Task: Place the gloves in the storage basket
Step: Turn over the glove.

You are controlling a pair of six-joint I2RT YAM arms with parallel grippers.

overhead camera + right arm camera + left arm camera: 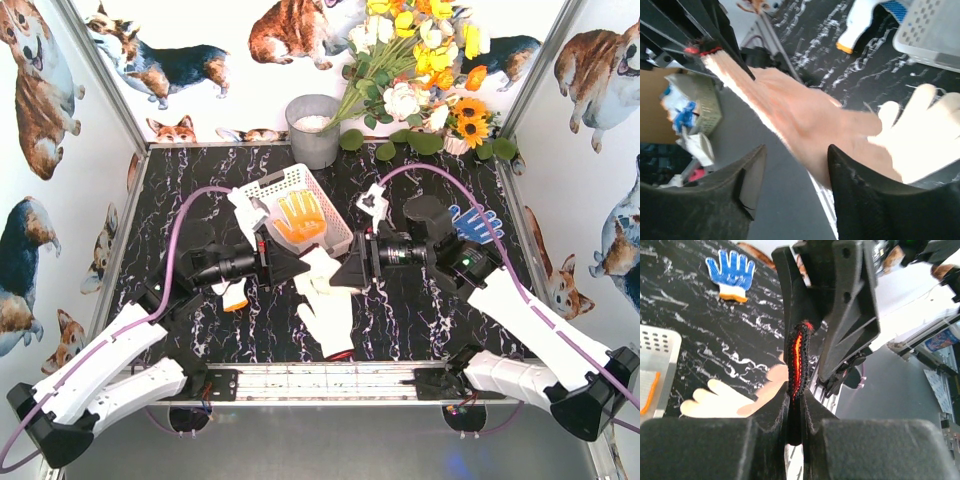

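A white glove [326, 305] with a red-trimmed cuff [340, 353] hangs between the two arms. My left gripper [305, 267] is shut on it, and the red trim [797, 360] shows edge-on just past the jaws [797, 400]. My right gripper [345, 272] is open. One of its fingers [860, 190] lies against the glove's palm [805, 117]. The storage basket [268, 188] holds an orange-palmed glove [302, 218]. A blue-dotted glove [475, 222] lies at the right.
Another white glove [373, 203] lies in front of the basket, and one with an orange cuff [233, 296] lies under the left arm. A grey bucket [313, 130] and flowers [420, 70] stand at the back wall.
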